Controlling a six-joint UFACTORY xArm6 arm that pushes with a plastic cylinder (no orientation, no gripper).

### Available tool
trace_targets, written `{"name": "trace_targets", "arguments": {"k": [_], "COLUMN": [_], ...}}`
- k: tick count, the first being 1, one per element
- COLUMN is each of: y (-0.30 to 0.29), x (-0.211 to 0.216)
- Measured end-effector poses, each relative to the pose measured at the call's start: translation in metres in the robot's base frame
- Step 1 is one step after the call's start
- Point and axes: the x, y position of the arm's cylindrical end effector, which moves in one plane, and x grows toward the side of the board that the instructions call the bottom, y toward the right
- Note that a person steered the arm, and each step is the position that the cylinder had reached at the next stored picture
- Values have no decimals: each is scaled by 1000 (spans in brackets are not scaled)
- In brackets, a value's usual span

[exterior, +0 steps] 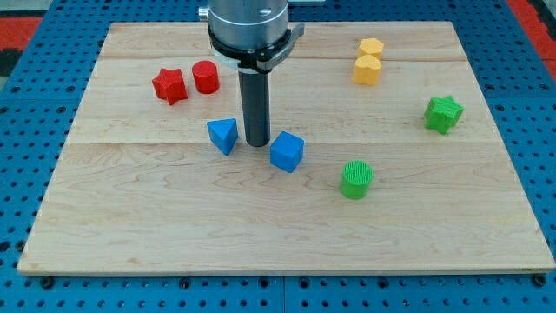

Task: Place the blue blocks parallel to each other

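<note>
A blue triangular block lies left of the board's middle. A blue cube lies a little to its right and slightly lower in the view. My tip rests on the board between the two blue blocks, close to both; I cannot tell whether it touches either. The dark rod rises from there to the arm's grey mount at the view's top.
A red star block and a red cylinder sit at upper left. Two yellow blocks sit together at upper right. A green star block is at right, a green cylinder at lower right. The wooden board ends at blue flooring.
</note>
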Motion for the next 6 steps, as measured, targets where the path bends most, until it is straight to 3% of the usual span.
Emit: {"name": "trace_targets", "arguments": {"k": [1,2,3,4,5,6], "y": [-20,32,102,94,20,-74], "x": [-25,-50,-37,23,58,26]}}
